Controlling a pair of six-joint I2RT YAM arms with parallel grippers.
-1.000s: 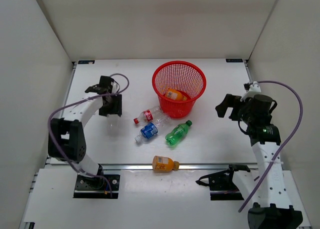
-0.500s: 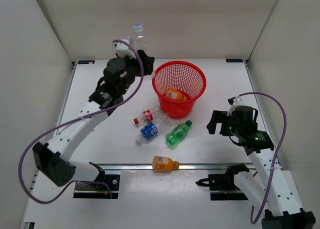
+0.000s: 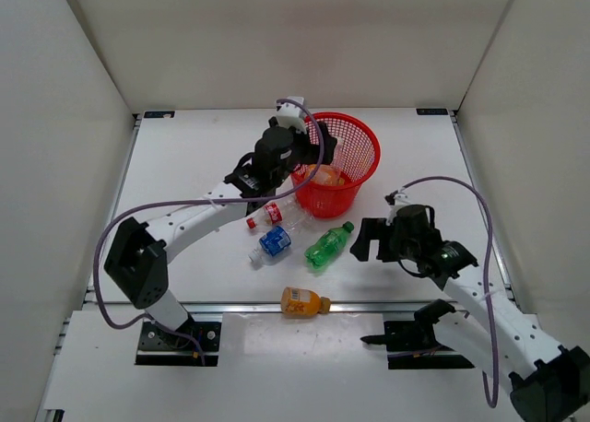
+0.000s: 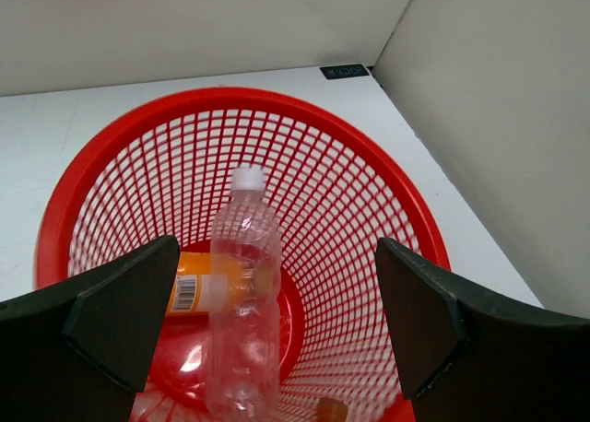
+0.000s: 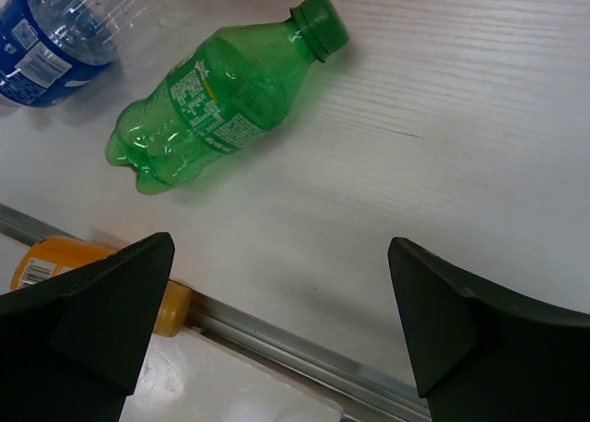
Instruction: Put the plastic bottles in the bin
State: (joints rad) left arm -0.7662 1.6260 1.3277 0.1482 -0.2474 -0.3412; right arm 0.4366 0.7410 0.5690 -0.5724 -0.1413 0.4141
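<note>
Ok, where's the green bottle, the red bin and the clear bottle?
green bottle [image 5: 217, 109]: right wrist view, on its label.
red bin [image 4: 341, 219]: left wrist view, inner lattice wall.
clear bottle [image 4: 244, 302]: left wrist view, mid-body.

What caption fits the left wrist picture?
Open left gripper over the red bin, with a clear bottle and an orange bottle inside.

red lattice bin [image 4: 369, 210], clear white-capped bottle [image 4: 243, 293], green bottle [image 5: 217, 99], orange bottle [image 3: 304, 301].

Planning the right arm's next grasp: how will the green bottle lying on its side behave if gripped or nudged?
Likely rolls: the green bottle lies on its side on the table, round-bodied. Looks empty, so probably light and squashy. Smooth plastic may slip.
</note>
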